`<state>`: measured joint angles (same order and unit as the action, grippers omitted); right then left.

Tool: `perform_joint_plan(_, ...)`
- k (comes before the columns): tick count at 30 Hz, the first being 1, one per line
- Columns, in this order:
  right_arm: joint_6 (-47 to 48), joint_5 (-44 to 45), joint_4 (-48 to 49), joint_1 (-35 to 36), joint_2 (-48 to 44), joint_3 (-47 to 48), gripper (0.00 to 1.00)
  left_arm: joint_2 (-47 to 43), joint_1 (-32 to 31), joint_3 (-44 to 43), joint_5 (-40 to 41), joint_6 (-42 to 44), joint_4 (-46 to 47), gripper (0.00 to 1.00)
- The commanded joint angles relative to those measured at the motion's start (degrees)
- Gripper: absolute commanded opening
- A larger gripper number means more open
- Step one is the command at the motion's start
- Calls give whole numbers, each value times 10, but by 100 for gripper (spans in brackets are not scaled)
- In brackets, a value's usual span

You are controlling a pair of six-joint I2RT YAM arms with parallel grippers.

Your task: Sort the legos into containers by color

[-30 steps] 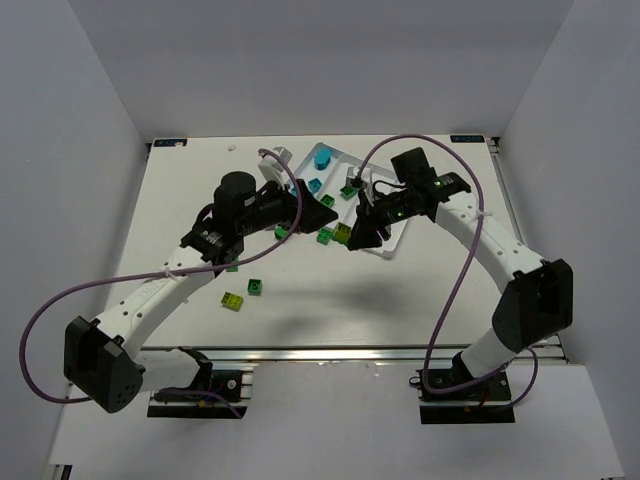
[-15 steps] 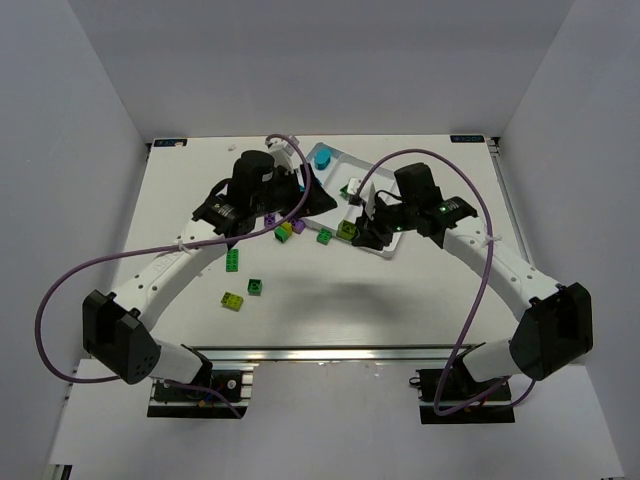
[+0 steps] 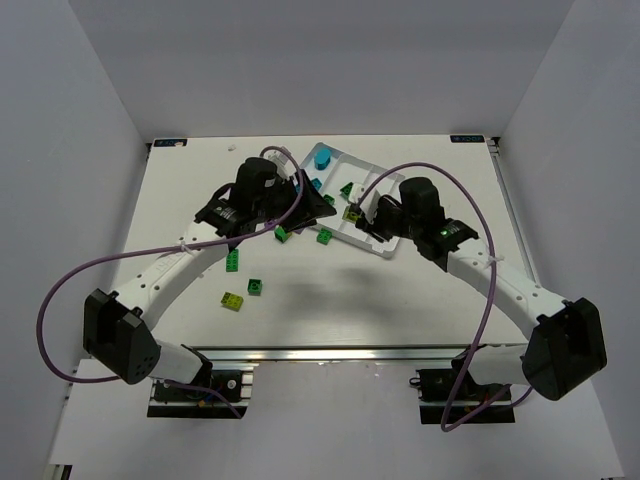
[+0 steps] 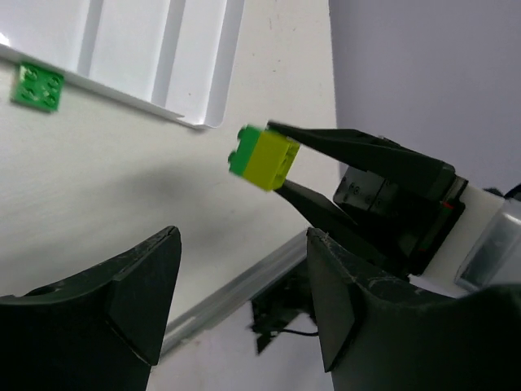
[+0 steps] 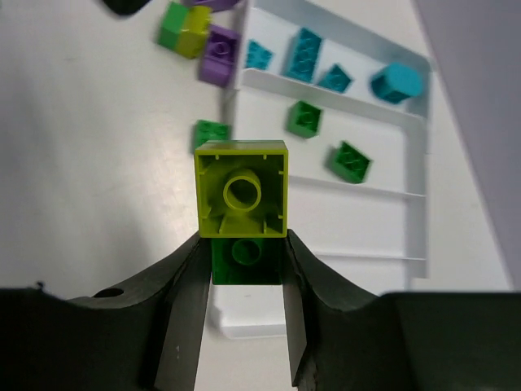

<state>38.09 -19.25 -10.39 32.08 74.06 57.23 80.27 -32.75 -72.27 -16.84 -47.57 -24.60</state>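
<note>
My right gripper (image 5: 244, 244) is shut on a yellow-green brick (image 5: 241, 195) joined to a green brick (image 5: 244, 259), held above the white tray (image 5: 342, 277). In the top view this gripper (image 3: 358, 214) hangs over the tray's (image 3: 384, 250) near part. The far compartment holds several cyan bricks (image 5: 303, 54); the one beside it holds two green bricks (image 5: 304, 118). My left gripper (image 4: 244, 269) is open and empty, left of the tray (image 3: 316, 204), looking at the held brick pair (image 4: 264, 157).
On the table left of the tray lie a purple brick (image 5: 218, 45), a green and yellow-green pair (image 5: 186, 29) and a green brick (image 5: 212, 133). Nearer the arms lie green bricks (image 3: 232, 262) (image 3: 256, 287) and a yellow-green brick (image 3: 232, 299).
My right gripper has carried the joined bricks from the tray's near edge to over the tray. My left arm is still at the tray's left side.
</note>
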Motion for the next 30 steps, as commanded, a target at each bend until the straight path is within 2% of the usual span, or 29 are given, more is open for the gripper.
perform_joint_plan(1, 55, 105, 150, 8, -5, -11, 0, -6, -3, 19, 0, -130, 33, 73)
perform_joint_plan(6, 120, 153, 278, 19, -15, -50, 0, 25, -2, -14, 3, -207, 90, 75)
perform_joint_plan(10, 170, 142, 330, 25, -30, -85, 0, 73, -2, -61, 1, -263, 91, 76)
perform_joint_plan(16, 144, 127, 329, 26, -42, -87, 0, 91, 1, -74, 13, -304, 119, 76)
perform_joint_plan(20, 107, 100, 282, 26, -49, -70, 0, 89, 1, -62, 10, -314, 133, 75)
perform_joint_plan(30, 59, 78, 249, 26, -36, -55, 0, 82, 1, -45, -5, -365, 174, 74)
